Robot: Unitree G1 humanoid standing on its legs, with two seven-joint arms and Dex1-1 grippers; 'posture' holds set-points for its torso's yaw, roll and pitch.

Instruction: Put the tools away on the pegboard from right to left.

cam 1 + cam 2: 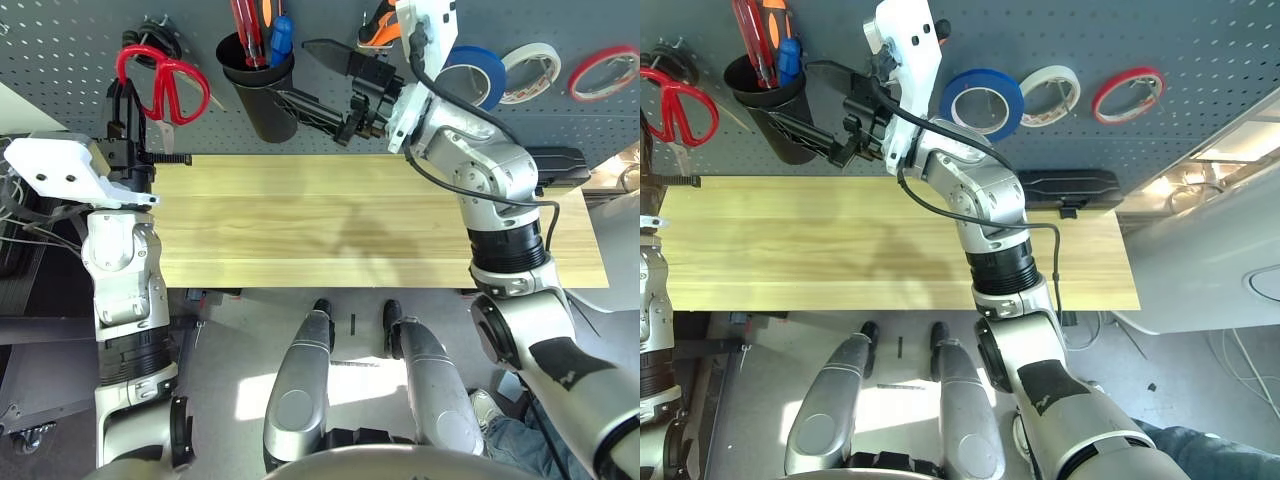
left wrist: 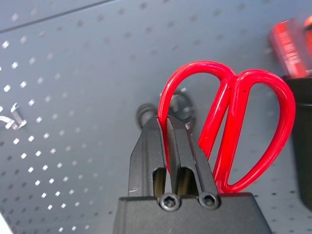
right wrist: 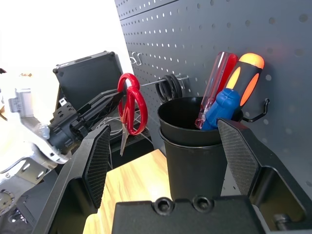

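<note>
One red-handled scissors (image 1: pixel 165 85) clamped in left end effector (image 2: pixel 168 134) at pegboard (image 1: pixel 70 60), one black cup (image 3: pixel 195 146) right of it holding three handled tools, three tape rolls further right, right end effector (image 3: pixel 165 161) spread wide, empty

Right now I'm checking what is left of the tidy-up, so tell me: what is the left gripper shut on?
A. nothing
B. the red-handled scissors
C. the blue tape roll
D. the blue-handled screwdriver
B: the left gripper is shut on one loop of the red-handled scissors, held up against the pegboard, while the blue tape roll already hangs on it.
</note>
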